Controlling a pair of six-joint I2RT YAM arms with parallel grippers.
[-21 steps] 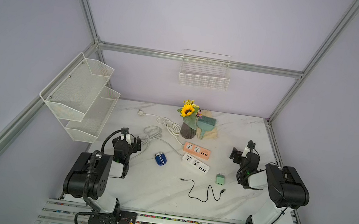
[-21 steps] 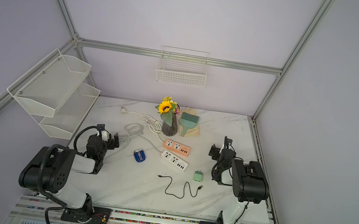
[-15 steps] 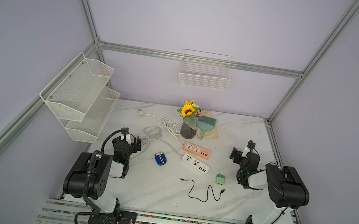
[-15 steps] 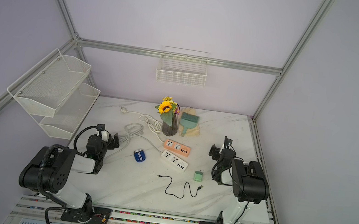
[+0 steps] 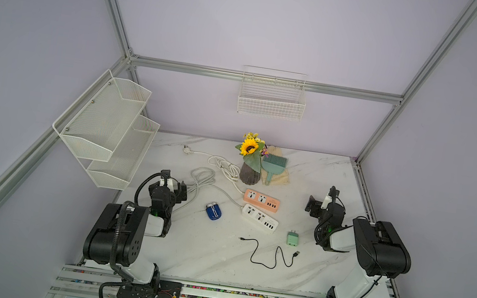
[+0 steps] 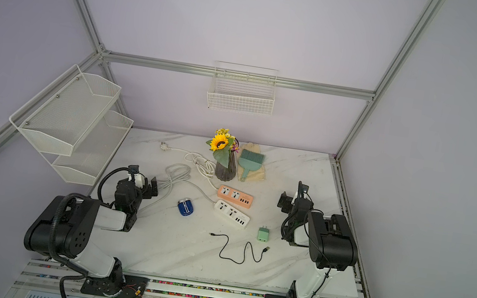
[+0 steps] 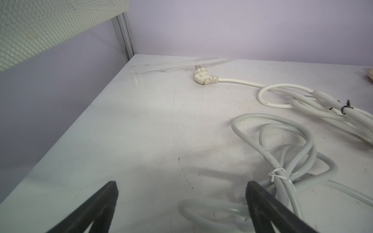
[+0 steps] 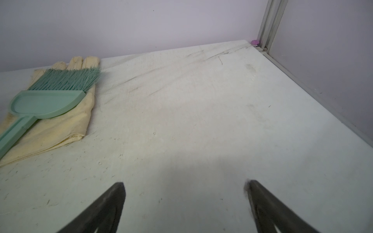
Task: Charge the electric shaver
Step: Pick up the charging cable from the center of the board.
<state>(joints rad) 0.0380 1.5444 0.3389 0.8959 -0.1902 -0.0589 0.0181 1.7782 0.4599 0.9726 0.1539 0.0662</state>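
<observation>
My left gripper [image 7: 181, 184] and right gripper [image 8: 185, 184] gape empty, flanking the glossy dark-blue electric shaver [image 5: 214, 211] on the scuffed white marbled tabletop [image 5: 208, 257], lavender walls [image 5: 248, 29] around.

White marbled table [image 5: 213, 267], scuffed. Resting directly on it: shaver [image 5: 214, 211] left of centre; orange strip [image 5: 261, 200] and white strip [image 5: 259, 218] side by side at centre; adapter [image 5: 292, 238] and black cable [image 5: 268, 267] nearer the front; coiled cords [image 5: 202, 176] with plug [image 5: 187, 149], vase [image 5: 249, 174] and glove [image 5: 280, 178] towards the back.

Shaver [image 5: 214, 211] left of nearer power strip [image 5: 259, 219]; adapter [image 5: 292, 238], cable [image 5: 252, 256] before it.
</observation>
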